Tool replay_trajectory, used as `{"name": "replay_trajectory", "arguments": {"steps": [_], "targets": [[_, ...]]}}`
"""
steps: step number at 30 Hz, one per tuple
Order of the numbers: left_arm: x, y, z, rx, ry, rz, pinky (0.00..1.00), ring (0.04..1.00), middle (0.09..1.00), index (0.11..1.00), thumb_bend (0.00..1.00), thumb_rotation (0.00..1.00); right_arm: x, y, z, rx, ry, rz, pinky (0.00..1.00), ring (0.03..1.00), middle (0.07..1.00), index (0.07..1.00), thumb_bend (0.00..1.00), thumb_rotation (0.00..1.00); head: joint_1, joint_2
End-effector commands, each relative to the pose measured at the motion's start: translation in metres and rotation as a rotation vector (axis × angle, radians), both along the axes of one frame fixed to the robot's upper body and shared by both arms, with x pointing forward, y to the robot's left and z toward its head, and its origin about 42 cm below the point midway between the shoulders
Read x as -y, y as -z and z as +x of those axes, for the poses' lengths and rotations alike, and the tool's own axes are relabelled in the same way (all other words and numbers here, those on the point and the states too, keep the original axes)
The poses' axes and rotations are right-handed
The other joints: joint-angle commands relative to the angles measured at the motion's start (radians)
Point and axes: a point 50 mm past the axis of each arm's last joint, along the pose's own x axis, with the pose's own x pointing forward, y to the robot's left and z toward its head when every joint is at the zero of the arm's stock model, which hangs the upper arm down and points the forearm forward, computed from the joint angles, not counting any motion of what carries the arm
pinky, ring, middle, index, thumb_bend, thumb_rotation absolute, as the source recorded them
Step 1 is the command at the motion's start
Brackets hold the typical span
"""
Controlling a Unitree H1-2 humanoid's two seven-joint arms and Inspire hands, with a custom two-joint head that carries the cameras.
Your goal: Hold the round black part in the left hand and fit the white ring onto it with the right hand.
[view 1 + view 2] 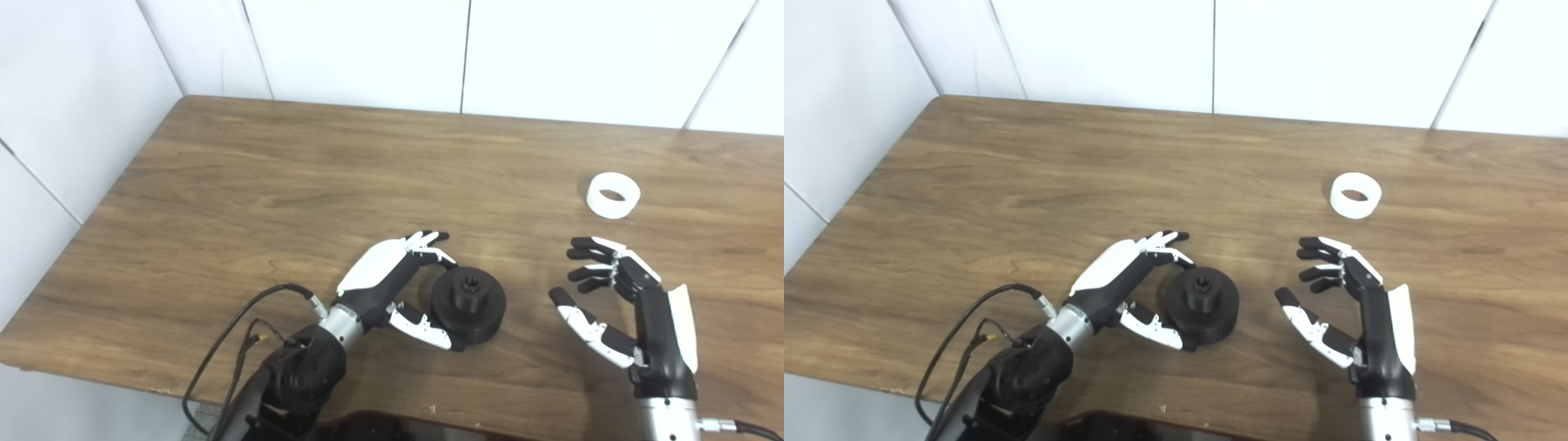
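Left hand (392, 285) cupping, not yet clenched on, rigid, probably weighty black part (468, 304); grip its rim. Right hand (618, 306) released; white ring (613, 195) light, stiff.

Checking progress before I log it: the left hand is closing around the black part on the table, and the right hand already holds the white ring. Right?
Not quite. The right hand is partly closed but empty; the white ring lies on the table beyond it, as the left eye view shows. The left hand does cup the black part.
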Motion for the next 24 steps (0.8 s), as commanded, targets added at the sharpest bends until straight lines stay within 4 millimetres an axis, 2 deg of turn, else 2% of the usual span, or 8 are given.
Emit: {"name": "replay_trajectory", "arguments": {"steps": [1,8,11,12,17,20,24], "targets": [[0.006,-0.018,-0.001,0.074,0.039,-0.016,1.0,1.0,0.953,0.574,0.95,0.3,-0.025,-0.012,-0.008,0.037,0.031,0.11,0.47,0.558,0.667,0.698,0.52,0.21,-0.006,0.002],[0.009,-0.014,-0.009,0.103,0.053,0.036,1.0,1.0,0.943,0.574,0.95,0.28,-0.027,-0.012,-0.009,0.033,0.032,0.11,0.47,0.556,0.663,0.698,0.53,0.21,-0.036,0.006],[0.003,-0.013,-0.009,0.102,0.047,0.037,1.0,1.0,0.945,0.577,0.93,0.27,-0.031,-0.013,-0.009,0.032,0.03,0.11,0.47,0.555,0.664,0.698,0.52,0.21,-0.149,0.022],[0.0,-0.014,-0.009,0.104,0.044,0.034,1.0,1.0,0.945,0.577,0.93,0.26,-0.033,-0.013,-0.009,0.035,0.028,0.103,0.47,0.555,0.664,0.699,0.52,0.22,-0.215,0.022],[-0.014,-0.017,-0.01,0.099,0.043,0.029,1.0,1.0,0.948,0.58,0.92,0.26,-0.048,-0.016,-0.006,0.039,0.025,0.109,0.46,0.553,0.668,0.702,0.53,0.23,-0.353,0.015],[-0.02,-0.017,-0.01,0.089,0.048,0.036,1.0,1.0,0.954,0.586,0.92,0.27,-0.054,-0.017,-0.004,0.043,0.037,0.114,0.46,0.553,0.67,0.695,0.5,0.2,-0.405,0.004],[-0.023,-0.017,-0.01,0.086,0.054,0.032,1.0,1.0,0.953,0.584,0.92,0.25,-0.05,-0.021,0.0,0.058,0.078,0.097,0.45,0.55,0.669,0.689,0.5,0.19,-0.443,-0.011]]}}
